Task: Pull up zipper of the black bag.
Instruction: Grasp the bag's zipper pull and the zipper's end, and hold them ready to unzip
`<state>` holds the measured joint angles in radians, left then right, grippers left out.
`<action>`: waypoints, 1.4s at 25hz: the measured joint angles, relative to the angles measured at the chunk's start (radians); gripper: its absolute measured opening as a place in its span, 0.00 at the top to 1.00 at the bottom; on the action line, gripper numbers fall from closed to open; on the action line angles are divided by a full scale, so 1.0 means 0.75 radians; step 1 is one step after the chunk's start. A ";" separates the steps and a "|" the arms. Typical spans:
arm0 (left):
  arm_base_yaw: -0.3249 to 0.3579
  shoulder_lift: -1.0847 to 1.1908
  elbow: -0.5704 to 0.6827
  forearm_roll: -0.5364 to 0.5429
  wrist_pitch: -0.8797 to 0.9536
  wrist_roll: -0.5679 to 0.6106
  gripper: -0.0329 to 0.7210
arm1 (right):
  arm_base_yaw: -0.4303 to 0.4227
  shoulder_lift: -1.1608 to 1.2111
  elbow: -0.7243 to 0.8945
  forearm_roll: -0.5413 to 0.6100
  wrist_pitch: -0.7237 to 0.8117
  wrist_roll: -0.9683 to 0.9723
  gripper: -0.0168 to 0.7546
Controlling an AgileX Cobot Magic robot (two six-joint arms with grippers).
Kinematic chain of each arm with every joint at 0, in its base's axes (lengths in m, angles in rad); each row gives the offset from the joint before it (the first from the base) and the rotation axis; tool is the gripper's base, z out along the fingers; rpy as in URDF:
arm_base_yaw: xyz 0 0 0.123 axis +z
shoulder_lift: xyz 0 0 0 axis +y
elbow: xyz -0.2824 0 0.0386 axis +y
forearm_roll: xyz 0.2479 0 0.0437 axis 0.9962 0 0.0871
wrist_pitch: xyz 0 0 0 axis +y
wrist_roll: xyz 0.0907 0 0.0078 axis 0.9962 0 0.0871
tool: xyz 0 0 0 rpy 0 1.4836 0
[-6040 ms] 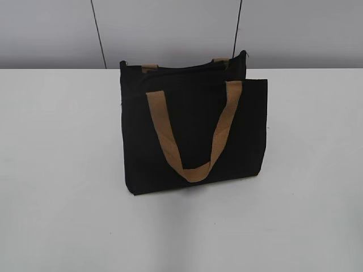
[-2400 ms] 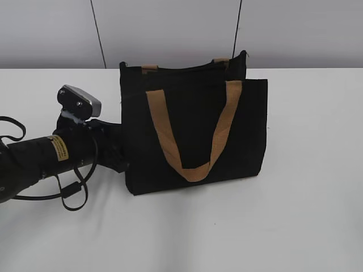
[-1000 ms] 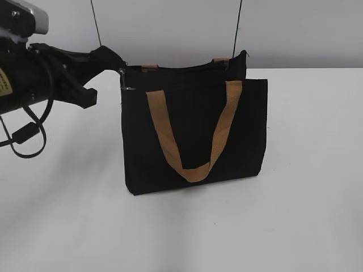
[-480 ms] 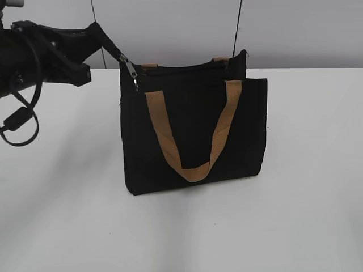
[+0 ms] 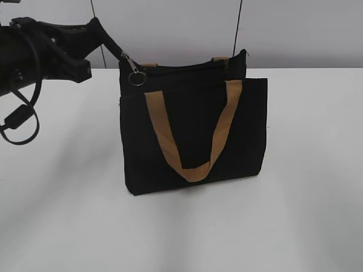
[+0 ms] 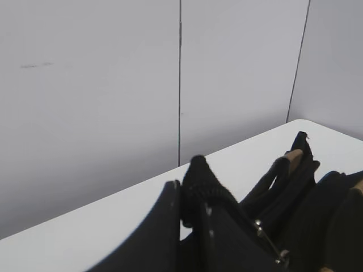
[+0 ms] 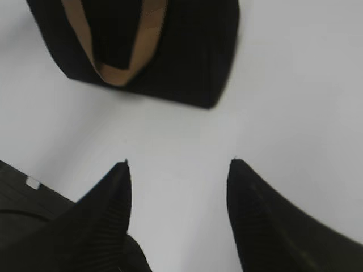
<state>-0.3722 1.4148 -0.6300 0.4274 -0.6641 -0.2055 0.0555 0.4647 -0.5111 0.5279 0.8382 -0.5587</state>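
You have open white table (image 5: pixel 62 192) on every side of the black bag (image 5: pixel 193 136); in front of it and to its right nothing stands in the way. The right gripper (image 7: pixel 178 170) hangs spread above bare surface, well clear of the bag's lower corner. The crowded spot is the bag's top left corner — there the left gripper (image 5: pixel 116 50) and its arm fill the approach, gripping the fabric end of the zipper (image 5: pixel 132 69) band; the wall (image 5: pixel 170 28) runs behind the table's far edge.
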 joint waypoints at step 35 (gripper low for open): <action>0.000 -0.001 0.000 0.112 -0.074 -0.050 0.93 | 0.444 1.634 -0.832 1.139 -0.254 -1.482 0.48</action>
<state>-0.3722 1.4140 -0.6300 0.5118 -0.7197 -0.2431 0.3888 1.6903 -1.1354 1.3821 0.6476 -1.6698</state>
